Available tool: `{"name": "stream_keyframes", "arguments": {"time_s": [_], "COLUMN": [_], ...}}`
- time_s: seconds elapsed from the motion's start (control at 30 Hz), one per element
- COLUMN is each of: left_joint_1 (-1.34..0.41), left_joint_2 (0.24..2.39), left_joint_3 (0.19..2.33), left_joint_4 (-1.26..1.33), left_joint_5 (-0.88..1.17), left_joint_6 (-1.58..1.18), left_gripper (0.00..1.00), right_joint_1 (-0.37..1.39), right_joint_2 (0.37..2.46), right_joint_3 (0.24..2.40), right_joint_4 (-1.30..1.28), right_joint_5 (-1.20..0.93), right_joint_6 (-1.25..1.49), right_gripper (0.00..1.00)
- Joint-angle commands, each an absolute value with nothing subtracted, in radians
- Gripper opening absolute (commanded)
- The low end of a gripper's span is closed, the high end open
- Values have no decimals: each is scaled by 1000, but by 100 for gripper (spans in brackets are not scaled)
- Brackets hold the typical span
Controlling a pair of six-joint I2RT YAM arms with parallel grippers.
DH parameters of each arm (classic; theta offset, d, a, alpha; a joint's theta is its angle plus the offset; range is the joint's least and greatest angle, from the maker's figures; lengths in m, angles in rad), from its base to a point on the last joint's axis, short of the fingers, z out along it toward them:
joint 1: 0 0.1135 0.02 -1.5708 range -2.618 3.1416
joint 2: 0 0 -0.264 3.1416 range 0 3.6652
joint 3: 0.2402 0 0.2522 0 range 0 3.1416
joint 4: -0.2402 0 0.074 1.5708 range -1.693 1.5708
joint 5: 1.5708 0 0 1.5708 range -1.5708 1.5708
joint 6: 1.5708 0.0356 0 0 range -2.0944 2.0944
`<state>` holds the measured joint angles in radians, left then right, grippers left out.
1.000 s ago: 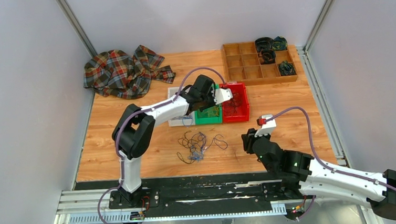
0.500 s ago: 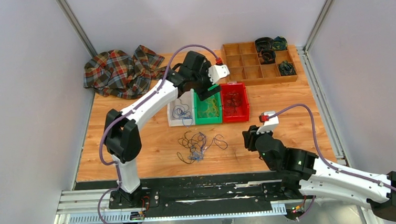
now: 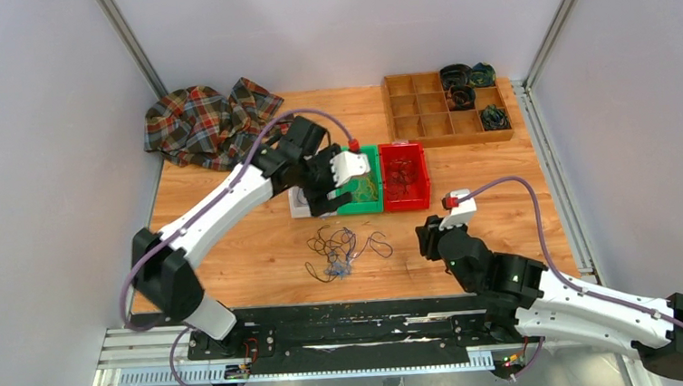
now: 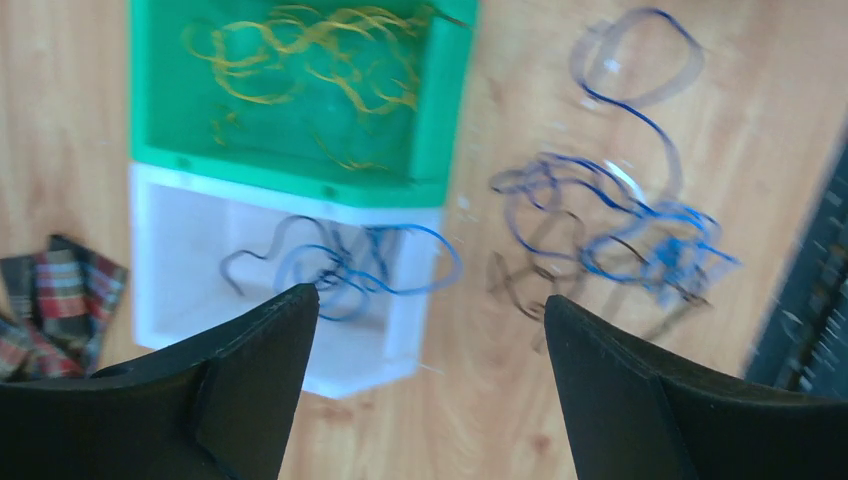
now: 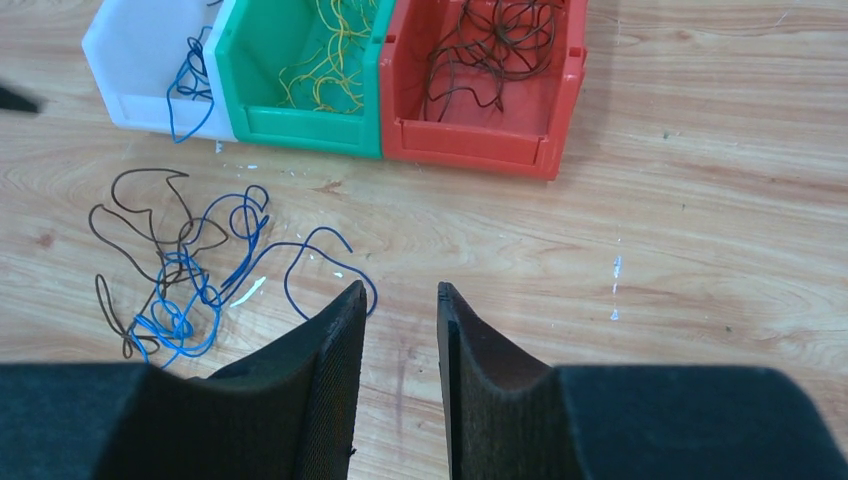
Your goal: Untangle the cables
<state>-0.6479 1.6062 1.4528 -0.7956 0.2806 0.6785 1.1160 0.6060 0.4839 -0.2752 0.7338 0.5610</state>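
No legible txt, labels, brand marks, nos. or signs — any view.

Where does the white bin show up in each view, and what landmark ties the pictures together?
Top external: white bin at table centre, leftmost of three bins, partly hidden by the left claw.
Left wrist: white bin at lower left, blue cable inside.
Right wrist: white bin in the top left corner.
Shared landmark: green bin right beside it.
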Motion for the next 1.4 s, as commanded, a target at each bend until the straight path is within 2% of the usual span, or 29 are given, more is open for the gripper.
{"name": "stream_keyframes", "arguments": {"time_s": [0.0,0.3,0.43,0.63,0.93,1.07,1.13,1.23,1.37], "left_joint_1": [-644,-638,-637,-638,-638,-638,-637,-634,-607], "left_joint_2": [1439,1417,1439,1456,1401,1365,1340,1312,1297], "left_joint_3": [1275,1111,1016,921,840,836,847,883,931], "left_joint_4": [-873,-718,-565,-493,-474,-541,-582,-676,-751], "left_joint_5": [431,444,430,510,684,733,714,690,687], "left_joint_6": [761,682,615,584,561,592,619,681,714], "left_gripper": [87,77,65,46,33,35,42,60,67], "right_joint_1": [1092,1076,1058,1052,1035,1031,1031,1036,1081], "right_joint_2": [663,857,960,1088,1178,1204,1197,1180,1193], "right_joint_3": [492,538,557,582,588,585,582,580,587], "right_joint_4": [-237,-92,-33,62,180,183,186,194,202], "right_joint_5": [681,510,392,307,215,186,152,54,-27], "right_joint_6": [532,493,484,466,473,480,465,436,374], "right_gripper": [33,36,40,41,42,41,41,41,45]}}
